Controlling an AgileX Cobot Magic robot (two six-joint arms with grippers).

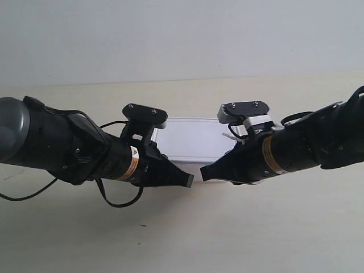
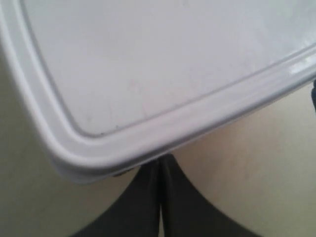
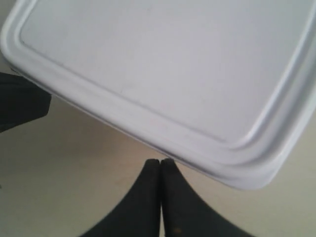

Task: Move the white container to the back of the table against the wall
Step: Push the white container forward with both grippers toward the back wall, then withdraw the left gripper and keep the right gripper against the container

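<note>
Left gripper (image 2: 161, 167) and right gripper (image 3: 161, 164) each hold 2 fingers (image 2: 140, 207) pressed together, tips facing.

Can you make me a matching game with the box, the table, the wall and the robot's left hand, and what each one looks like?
Things:
1. box
2. table
3. wall
4. left hand

Looks:
A. pale beige and flat
B. black, fingers shut together
C. white, with a rimmed lid
D. plain grey-white, standing at the back

Pairs: 1-C, 2-A, 3-D, 4-B
</note>
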